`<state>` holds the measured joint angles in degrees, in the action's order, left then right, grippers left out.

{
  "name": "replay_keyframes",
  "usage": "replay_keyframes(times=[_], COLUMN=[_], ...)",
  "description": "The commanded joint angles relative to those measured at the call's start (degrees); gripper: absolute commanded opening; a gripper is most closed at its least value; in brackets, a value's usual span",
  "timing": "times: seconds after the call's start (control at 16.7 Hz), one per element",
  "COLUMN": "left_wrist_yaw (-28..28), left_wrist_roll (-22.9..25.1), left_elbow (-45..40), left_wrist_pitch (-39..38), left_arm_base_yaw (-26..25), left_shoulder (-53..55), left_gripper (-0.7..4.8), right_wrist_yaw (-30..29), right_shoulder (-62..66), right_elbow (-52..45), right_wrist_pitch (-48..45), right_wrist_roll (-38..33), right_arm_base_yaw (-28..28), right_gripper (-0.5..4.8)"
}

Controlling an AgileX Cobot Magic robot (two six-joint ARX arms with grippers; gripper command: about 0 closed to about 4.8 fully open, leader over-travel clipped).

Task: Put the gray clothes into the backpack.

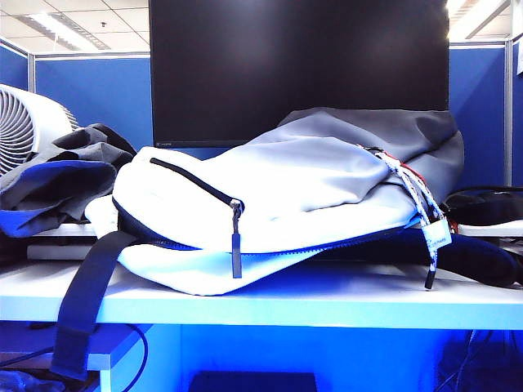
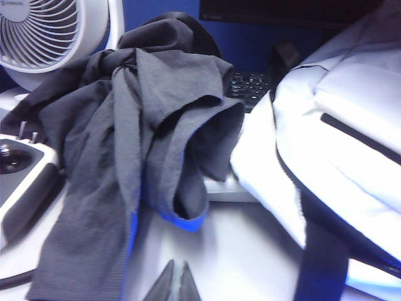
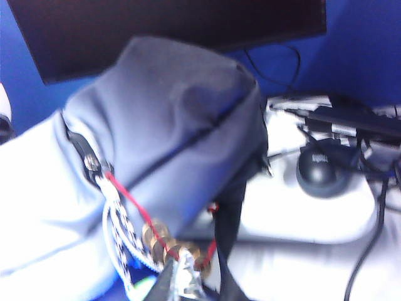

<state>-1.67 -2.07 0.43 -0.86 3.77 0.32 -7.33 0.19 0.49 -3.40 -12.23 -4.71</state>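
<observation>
The gray clothes lie crumpled at the far left beside the backpack, which lies on its side, white with a gray end panel at the right. Neither gripper shows in the exterior view. In the left wrist view the gray clothes form a heap with a blue hem, close to the backpack. My left gripper is shut and empty, a short way from the hem. My right gripper is shut well short of the backpack's gray panel and its speckled cords.
A white fan stands behind the clothes and a dark monitor behind the backpack. The black strap hangs over the table's front edge. A keyboard lies behind the clothes. A black mouse and cables lie beyond the gray panel.
</observation>
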Motion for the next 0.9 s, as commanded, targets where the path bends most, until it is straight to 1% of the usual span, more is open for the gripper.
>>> replay_keyframes(times=[0.06, 0.18, 0.24, 0.3, 0.36, 0.42, 0.48, 0.54, 0.6, 0.66, 0.72, 0.78, 0.9], left_wrist_yaw=[0.6, 0.4, -0.4, -2.2, -3.6, -5.4, -6.9, -7.4, -7.1, -6.2, -4.0, -3.0, -3.6], left_wrist_roll=[0.6, 0.4, -9.3, -19.0, -26.1, -33.8, -38.7, -42.1, -45.0, -46.5, -46.1, -44.8, -40.3], left_elbow=[0.0, 0.0, 0.0, 0.0, 0.0, 0.0, 0.0, 0.0, 0.3, 0.8, 3.6, 5.9, 11.5], left_wrist_pitch=[0.5, 0.8, 2.8, 4.3, 6.1, 11.2, 16.5, 21.6, 25.9, 28.1, 28.3, 28.1, 27.1], left_arm_base_yaw=[-0.1, 0.0, 0.0, 0.0, 0.0, 0.1, 0.1, 0.1, 0.1, 0.1, 0.0, 0.0, 0.0], left_shoulder=[-0.1, -0.1, -0.1, -0.1, -0.1, -0.1, -0.1, -0.1, -0.1, -0.1, -0.1, 0.3, 3.1], left_gripper=[-0.05, -0.05, -0.04, -0.04, -0.05, -0.05, -0.05, -0.05, -0.05, -0.05, -0.05, -0.05, -0.05], right_wrist_yaw=[0.0, 0.3, -1.1, -2.6, -4.0, -5.3, -5.7, -5.7, -5.0, -3.3, -1.2, 0.2, 2.5], right_shoulder=[-0.1, -0.1, -0.1, -0.1, -0.1, -0.1, -0.1, -0.1, -0.1, 0.0, 0.2, 0.9, 4.3], right_elbow=[-0.4, -0.4, -0.4, -0.4, -0.4, -0.4, -0.4, -0.3, -0.1, 0.8, 3.1, 5.3, 11.0], right_wrist_pitch=[3.8, 4.6, 2.0, -0.1, -2.8, -7.8, -12.5, -16.9, -20.2, -20.9, -20.9, -20.9, -21.0], right_wrist_roll=[-0.2, -0.3, -7.5, -12.2, -16.7, -21.6, -23.2, -24.0, -24.0, -24.3, -24.5, -24.4, -23.5], right_arm_base_yaw=[0.0, 0.0, 0.0, 0.0, -0.1, -0.7, -1.8, -3.1, -4.7, -6.5, -9.5, -11.8, -15.4], right_gripper=[-0.06, -0.06, -0.06, -0.06, -0.05, -0.05, -0.05, -0.05, -0.06, -0.06, -0.06, -0.06, -0.06])
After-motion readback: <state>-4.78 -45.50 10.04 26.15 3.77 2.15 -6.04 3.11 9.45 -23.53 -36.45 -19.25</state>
